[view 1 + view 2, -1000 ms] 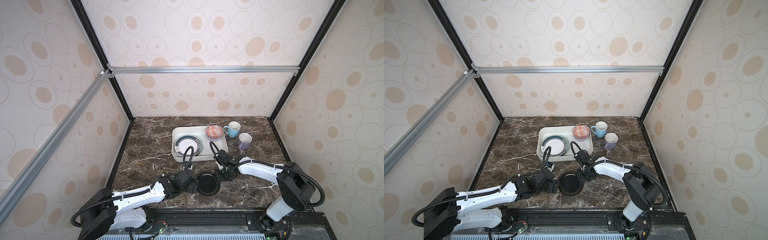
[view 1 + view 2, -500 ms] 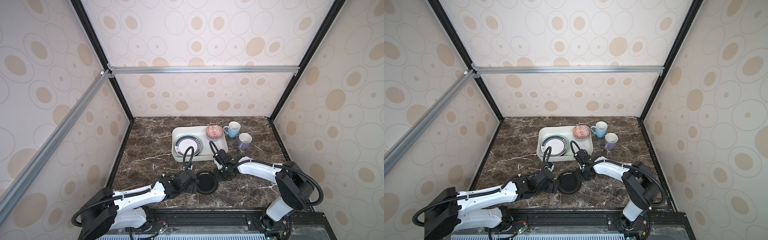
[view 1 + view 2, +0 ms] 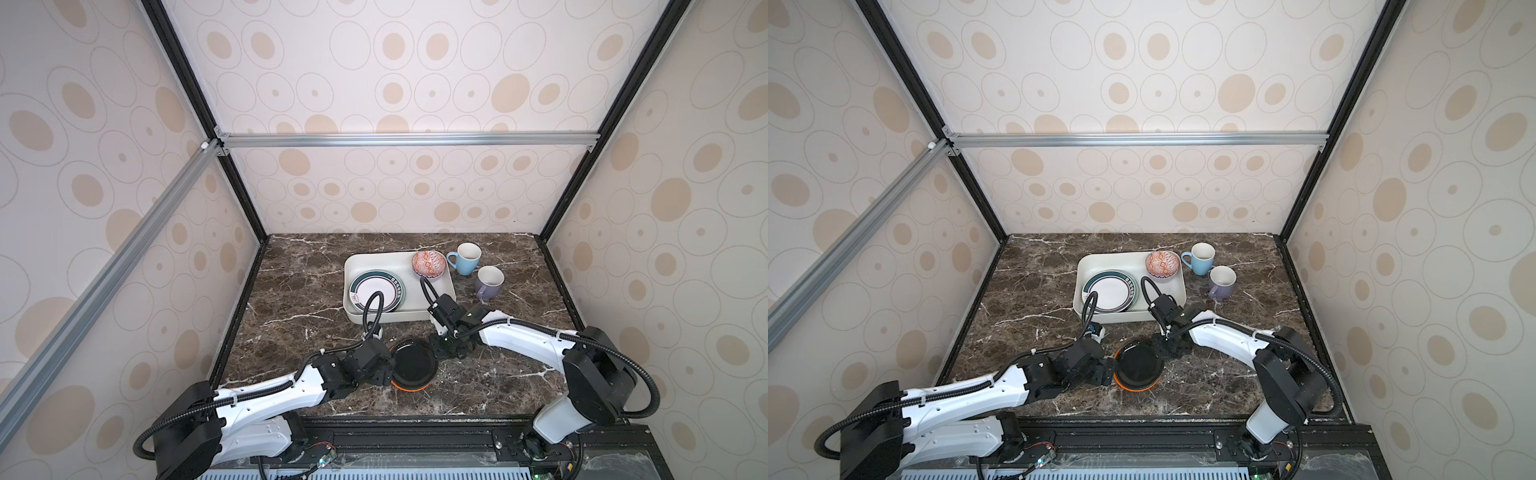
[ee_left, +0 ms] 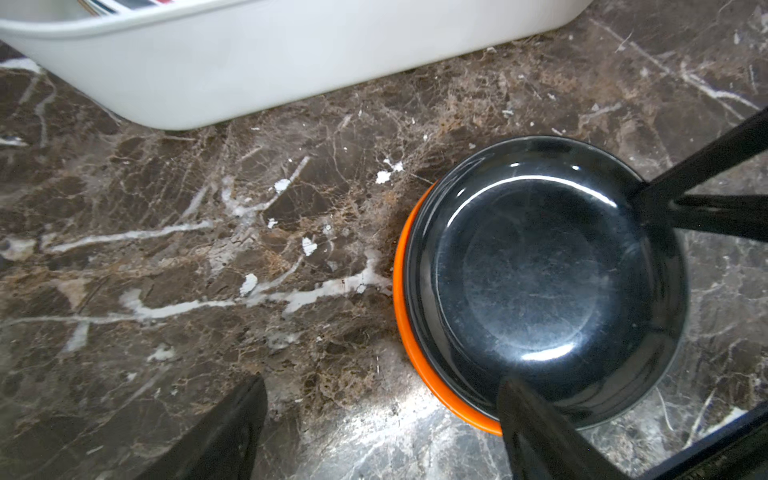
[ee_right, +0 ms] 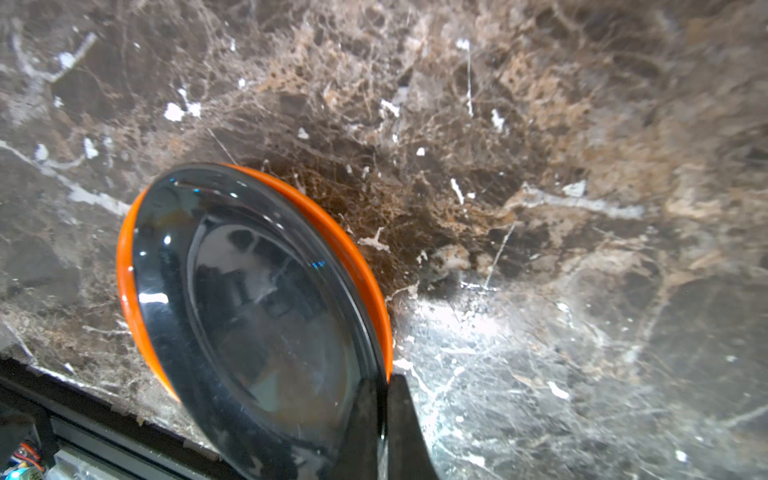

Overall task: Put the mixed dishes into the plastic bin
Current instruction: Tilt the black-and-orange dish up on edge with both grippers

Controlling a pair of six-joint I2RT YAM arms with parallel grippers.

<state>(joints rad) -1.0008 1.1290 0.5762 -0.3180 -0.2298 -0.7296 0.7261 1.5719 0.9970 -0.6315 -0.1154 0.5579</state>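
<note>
Both arms stretch low over the marble counter (image 3: pixel 291 299) from its near edge and meet at a black plate lifted off an orange one. The plate is just in front of the white plastic bin (image 3: pixel 353 266), outside it. The right arm's wrist bends downward, and the right tool (image 3: pixel 436 351) is closed, pinching the plate's rim. The left tool (image 3: pixel 388 370) is spread wide and grips nothing. One of its fingers (image 4: pixel 536 432) is over the plate's opposite rim, the other beside the plate.

Walls: cream panels (image 3: pixel 374 83), beige oval print.
Frame: black posts (image 3: pixel 178 66), aluminium rails (image 3: pixel 407 139).
Tabletop: dark brown marble (image 3: pixel 299 299), white veins.
</note>
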